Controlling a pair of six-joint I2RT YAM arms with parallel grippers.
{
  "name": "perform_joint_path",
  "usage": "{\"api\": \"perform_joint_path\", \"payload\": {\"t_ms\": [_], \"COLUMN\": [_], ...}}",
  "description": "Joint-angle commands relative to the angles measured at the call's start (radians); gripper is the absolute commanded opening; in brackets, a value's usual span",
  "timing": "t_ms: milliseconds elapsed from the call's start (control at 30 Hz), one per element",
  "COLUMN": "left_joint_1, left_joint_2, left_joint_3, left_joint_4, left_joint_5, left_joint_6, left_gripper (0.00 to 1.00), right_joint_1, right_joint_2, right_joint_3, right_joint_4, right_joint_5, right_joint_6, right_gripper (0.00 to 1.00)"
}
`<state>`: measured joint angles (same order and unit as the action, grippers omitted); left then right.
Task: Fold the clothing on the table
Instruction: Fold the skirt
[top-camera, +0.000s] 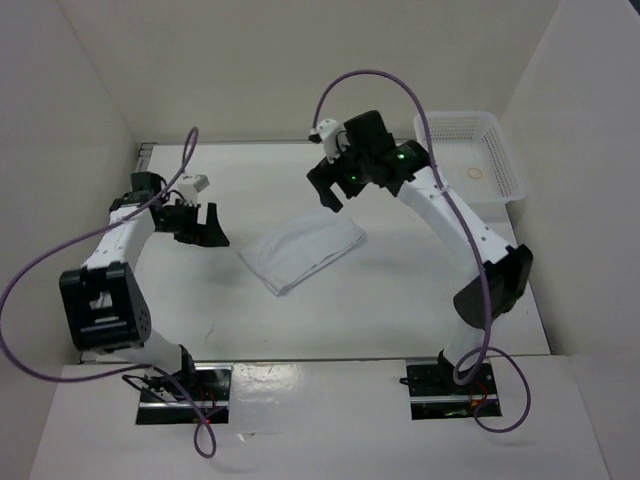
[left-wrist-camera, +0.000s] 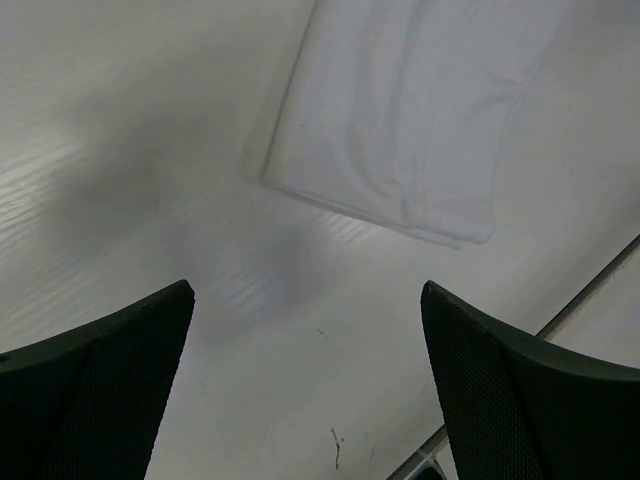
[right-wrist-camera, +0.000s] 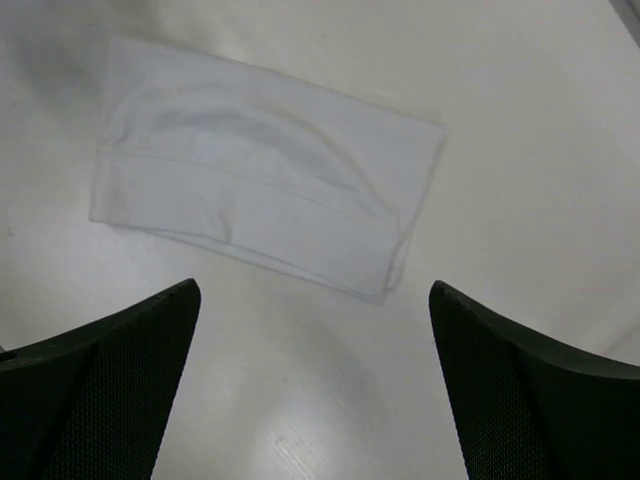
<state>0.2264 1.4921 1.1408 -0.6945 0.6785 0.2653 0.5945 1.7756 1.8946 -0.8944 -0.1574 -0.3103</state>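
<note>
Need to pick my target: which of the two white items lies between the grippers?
The clothing, a flat rectangle of soft cloth lying at the centre. The other, a mesh basket, stands in the far right corner, beyond the right gripper.

Folded clothing (top-camera: 303, 252) between 2 arms

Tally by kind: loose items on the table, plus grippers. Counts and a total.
White clothing, lying as a folded rectangle: 1
White mesh basket, far right corner: 1
Grippers, both open and holding nothing: 2 (left gripper, right gripper)
Total: 4
</note>
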Motion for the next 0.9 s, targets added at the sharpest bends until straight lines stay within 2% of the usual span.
{"api": "perform_joint_path", "payload": {"t_ms": [0, 133, 433, 633, 867], "left_joint_1": [-0.041, -0.064, -0.127, -0.170, -0.170], "left_joint_2": [0.134, 0.259, 0.454, 0.507, 0.537], "left_joint_3": [-0.001, 0.028, 0.076, 0.109, 0.109], "left_joint_4": [0.048, 0.093, 0.148, 0.158, 0.108], "left_joint_5": [0.032, 0.050, 0.069, 0.050, 0.041], "left_joint_6": [0.060, 0.060, 0.051, 0.051, 0.084], "left_gripper": [1.00, 0.92, 0.76, 0.74, 0.64], "right_joint_1": [-0.065, -0.100, -0.188, -0.197, -0.206], "right_joint_2": [-0.001, -0.042, -0.073, -0.073, -0.073], "right_joint_3": [-0.174, -0.270, -0.307, -0.325, -0.325], "right_joint_4": [0.026, 0.066, 0.077, 0.086, 0.086], "right_joint_5": [-0.002, -0.011, -0.024, -0.024, -0.024], "right_joint_6": [0.033, 0.042, 0.051, 0.051, 0.051], "right_gripper": [0.99, 0.99, 0.99, 0.99, 0.99]}}
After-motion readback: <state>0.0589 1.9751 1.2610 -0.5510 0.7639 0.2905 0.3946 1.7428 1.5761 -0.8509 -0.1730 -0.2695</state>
